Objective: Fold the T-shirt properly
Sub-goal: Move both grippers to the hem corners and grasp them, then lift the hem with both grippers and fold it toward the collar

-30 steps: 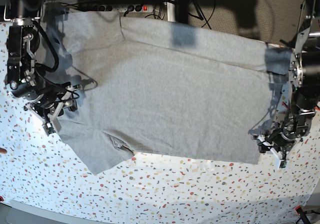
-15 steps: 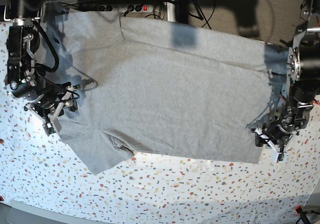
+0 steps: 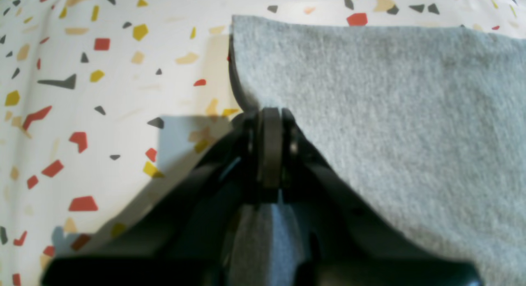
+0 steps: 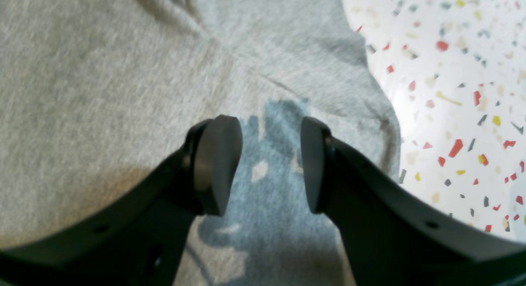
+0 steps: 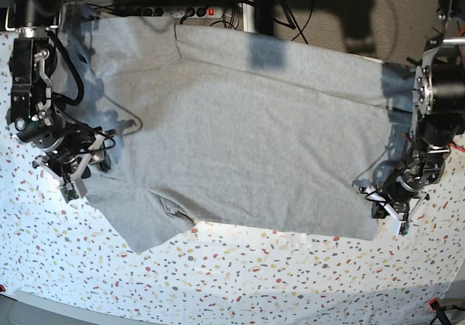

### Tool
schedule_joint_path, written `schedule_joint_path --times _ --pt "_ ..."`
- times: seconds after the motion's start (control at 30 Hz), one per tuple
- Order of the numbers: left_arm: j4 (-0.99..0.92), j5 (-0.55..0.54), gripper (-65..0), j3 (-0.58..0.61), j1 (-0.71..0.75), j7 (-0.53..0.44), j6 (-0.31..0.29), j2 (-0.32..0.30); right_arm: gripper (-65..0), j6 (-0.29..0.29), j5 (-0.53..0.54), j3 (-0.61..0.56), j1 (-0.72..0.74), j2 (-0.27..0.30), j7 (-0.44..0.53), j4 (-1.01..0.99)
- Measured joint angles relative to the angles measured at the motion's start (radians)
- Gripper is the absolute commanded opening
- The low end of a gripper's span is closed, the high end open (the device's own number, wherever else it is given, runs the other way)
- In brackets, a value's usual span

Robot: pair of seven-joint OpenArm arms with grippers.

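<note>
The T-shirt (image 5: 247, 136) lies spread flat on the speckled surface (image 5: 240, 281), plain side up, with one sleeve toward 7 o'clock in the base view. The left end effector (image 3: 271, 125) is clenched on the hem edge near the corner at 4 o'clock. The right end effector (image 4: 269, 162) is released, its jaws hanging apart above the cloth near the shoulder at 9 o'clock. The left grip takes only a thin edge, so I think it can slip out in lifting. If only one side rises, the fold may come crooked.
</note>
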Motion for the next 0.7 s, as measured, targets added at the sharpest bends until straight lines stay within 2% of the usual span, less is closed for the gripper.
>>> schedule_joint_path --times 0.13,0.23,0.3,0.4,0.5,0.7 --pt "0.001 -0.003 -65.0 0.000 0.005 0.032 0.004 0.007 -37.2 -0.029 0.000 0.001 0.125 -0.011 -0.084 -0.101" --pt "0.001 -0.015 -65.0 0.000 0.020 0.016 0.003 0.013 -34.1 -0.029 0.050 0.001 0.252 -0.013 -0.084 -0.278" --pt "0.003 -0.016 -65.0 0.000 0.025 0.010 0.004 0.014 -30.2 0.001 0.072 0.000 0.332 -0.013 -0.082 -0.412" --pt "0.003 -0.016 -65.0 0.000 0.035 0.002 0.007 0.022 -29.8 0.046 0.100 -0.018 0.457 -0.003 -0.084 -0.595" --pt "0.003 -0.016 -65.0 0.000 0.035 0.004 0.007 0.023 -29.8 0.079 0.104 -0.094 0.590 0.018 -0.058 -0.758" --pt "0.005 -0.016 -65.0 0.000 0.039 0.000 0.006 0.020 -29.8 0.080 -0.040 -0.248 0.746 0.020 0.017 -1.020"
